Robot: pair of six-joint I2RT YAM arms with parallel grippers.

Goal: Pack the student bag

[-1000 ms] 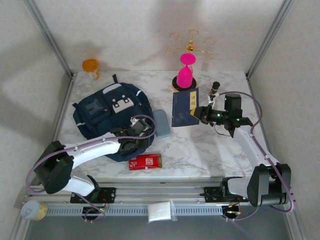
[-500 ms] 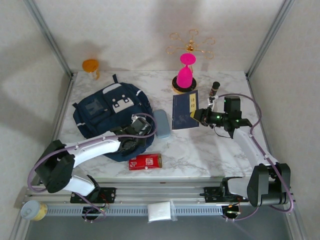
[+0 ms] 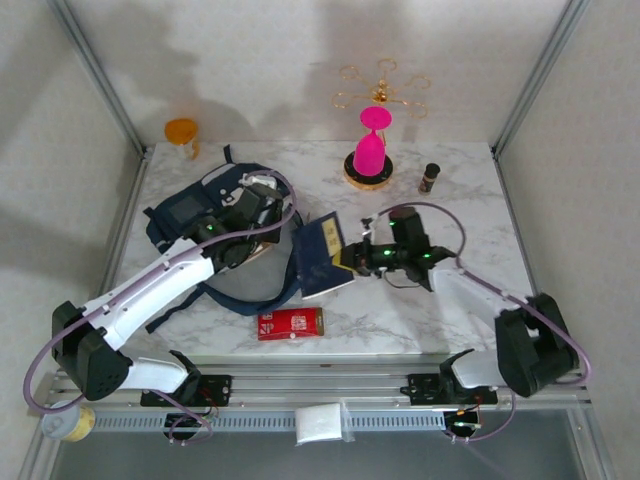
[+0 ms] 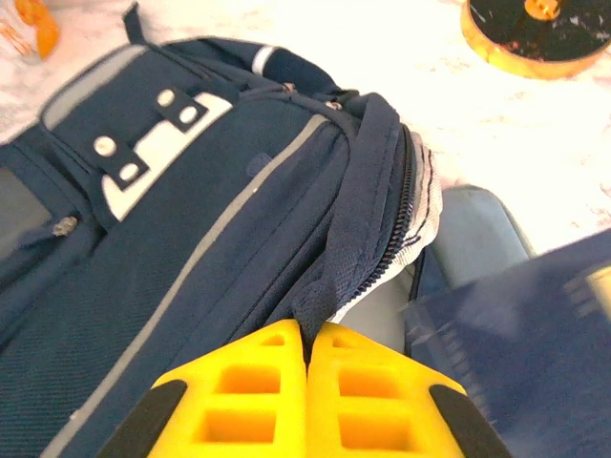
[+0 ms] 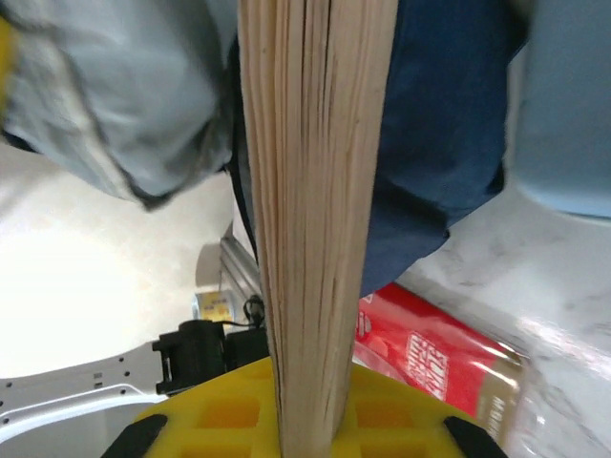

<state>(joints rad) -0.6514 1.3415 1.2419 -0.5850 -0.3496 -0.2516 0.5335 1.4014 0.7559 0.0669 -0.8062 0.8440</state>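
Locate the student bag at 10 o'clock from the centre of the marble table; it lies on its back, held open, front patches up. The left gripper is clamped on the fabric edge beside the bag's zipper. The right gripper is closed on 1 blue book, which is held tilted at 3 o'clock of the bag, just beside it; in the right wrist view you see the page edges between the fingers. 1 red box lies at 6 o'clock of the book.
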